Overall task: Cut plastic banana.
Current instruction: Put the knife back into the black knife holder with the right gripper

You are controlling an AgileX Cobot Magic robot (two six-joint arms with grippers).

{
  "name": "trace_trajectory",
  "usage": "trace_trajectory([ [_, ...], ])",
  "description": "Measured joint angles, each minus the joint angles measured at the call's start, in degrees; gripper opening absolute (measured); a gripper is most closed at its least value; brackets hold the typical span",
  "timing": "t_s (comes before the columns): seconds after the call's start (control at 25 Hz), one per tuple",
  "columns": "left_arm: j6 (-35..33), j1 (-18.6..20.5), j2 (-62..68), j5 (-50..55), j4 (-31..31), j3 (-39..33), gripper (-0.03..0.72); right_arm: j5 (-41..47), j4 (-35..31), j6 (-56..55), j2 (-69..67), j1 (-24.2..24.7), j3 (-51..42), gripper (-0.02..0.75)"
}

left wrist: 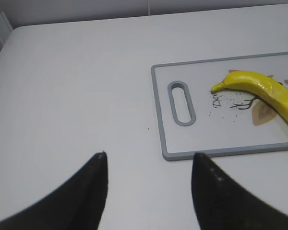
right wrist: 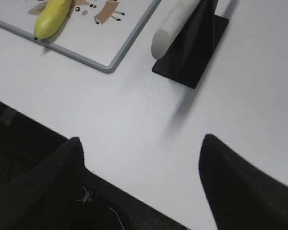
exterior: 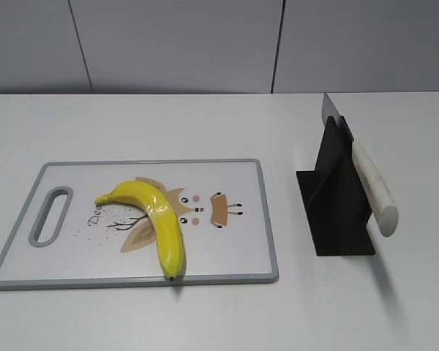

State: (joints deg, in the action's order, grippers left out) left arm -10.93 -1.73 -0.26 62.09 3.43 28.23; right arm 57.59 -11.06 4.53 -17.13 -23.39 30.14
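Note:
The plastic banana [exterior: 159,219] is glossy yellow and curved, lying on a white cutting board [exterior: 234,256] with a grey rim and a cartoon print. It also shows in the left wrist view [left wrist: 264,88] and the right wrist view [right wrist: 53,17]. A knife with a white handle [exterior: 374,189] rests in a black stand [exterior: 336,197]; the handle end shows in the right wrist view [right wrist: 175,21]. My left gripper [left wrist: 150,155] is open and empty above bare table left of the board. My right gripper [right wrist: 141,139] is open and empty near the table's front edge. Neither gripper shows in the exterior view.
The board has a slot handle [exterior: 51,214] at its left end. The white table [exterior: 205,314] runs back to a grey panelled wall [exterior: 205,44]. The table's front edge and dark space below show in the right wrist view [right wrist: 19,143].

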Motion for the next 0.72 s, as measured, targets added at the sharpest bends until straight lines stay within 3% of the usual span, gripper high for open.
trace_trajectory([
  [0.56,0.00,0.00,-0.02,0.00,-0.01,0.00,0.488,3.36,1.87,0.00,17.50,0.17,-0.92,0.589],
  [0.72,0.00,0.00,-0.02,0.00,-0.07,0.00,0.483,3.36,0.29,0.05,17.51,3.78,-0.92,0.589],
])
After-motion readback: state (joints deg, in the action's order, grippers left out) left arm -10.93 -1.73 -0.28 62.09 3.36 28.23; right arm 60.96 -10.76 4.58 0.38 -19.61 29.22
